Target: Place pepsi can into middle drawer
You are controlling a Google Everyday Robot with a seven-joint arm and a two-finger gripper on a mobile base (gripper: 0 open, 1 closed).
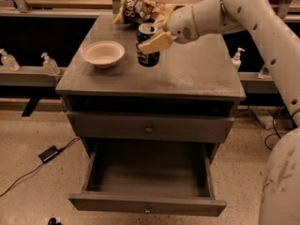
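End effector [152, 43] closed around pepsi can [149, 59], far centre of counter [197, 76], right of bowl [103, 54]. Middle drawer [147, 204] stands open below.

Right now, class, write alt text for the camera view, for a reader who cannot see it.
The robot's gripper grips the pepsi can just above a grey cabinet, beside a white bowl and a chip bag. Below, the middle drawer stands pulled open and empty.
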